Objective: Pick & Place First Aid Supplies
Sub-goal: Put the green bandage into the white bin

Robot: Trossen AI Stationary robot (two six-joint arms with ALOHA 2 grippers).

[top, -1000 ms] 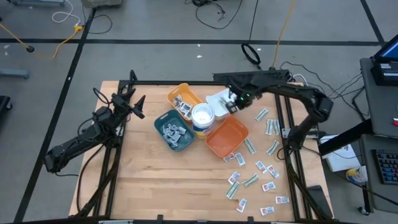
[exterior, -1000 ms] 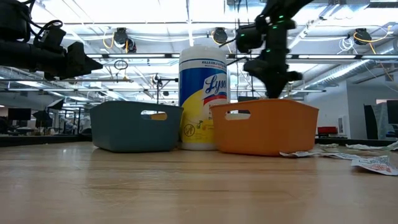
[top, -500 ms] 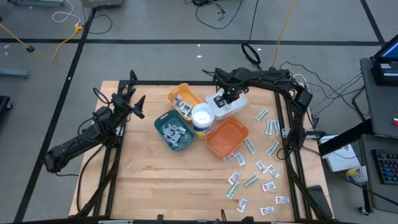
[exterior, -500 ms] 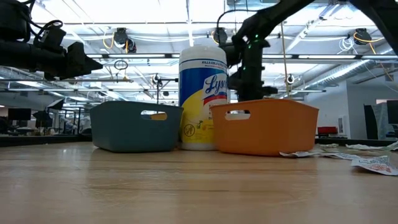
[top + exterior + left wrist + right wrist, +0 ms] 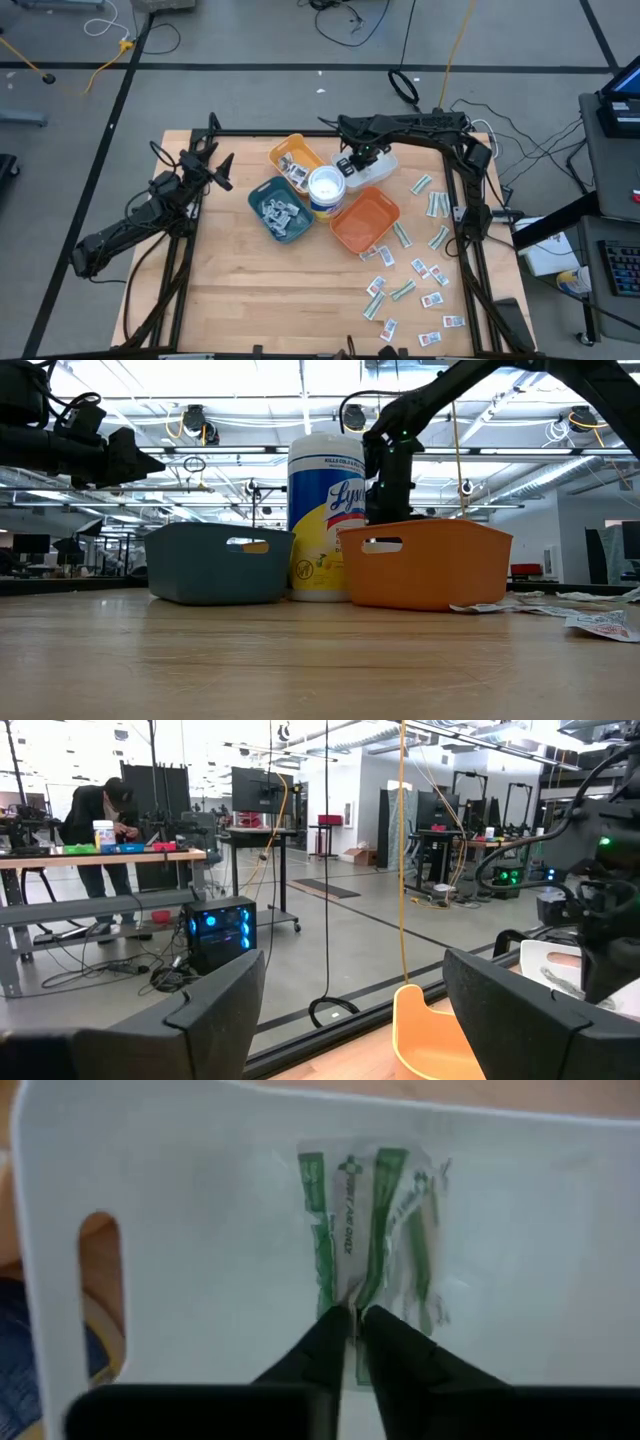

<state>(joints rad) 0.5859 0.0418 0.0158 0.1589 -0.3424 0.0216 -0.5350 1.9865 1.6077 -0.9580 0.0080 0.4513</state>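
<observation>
My right gripper (image 5: 351, 166) points down into the white tray (image 5: 378, 170) at the table's far middle. Its fingers are all but together on a green-white strip packet (image 5: 336, 1230). Two more green-white strips (image 5: 405, 1210) lie flat on the tray's floor. In the low view the orange tray (image 5: 428, 563) hides the gripper's fingertips. Several more first aid packets (image 5: 405, 270) lie loose on the table's right part. My left gripper (image 5: 222, 170) waits open at the left, above the table (image 5: 350, 1010). My right gripper comes from above, pointing down, with its fingertips (image 5: 330, 1325) at the near end of the green-white strip (image 5: 345, 1295). Only a thin slit shows between the fingers. The rest of the strip lies on the white tray's floor.
A yellow tray (image 5: 296, 160) and a teal tray (image 5: 281, 210) hold packets. The white round tub (image 5: 326, 188) stands between them and the orange tray (image 5: 365, 220). Bare wood lies toward the table's near left (image 5: 250, 290).
My right gripper has gone toward the table's left edge and down, from above the white tray's right part to low inside it, behind the orange tray in the low view.
</observation>
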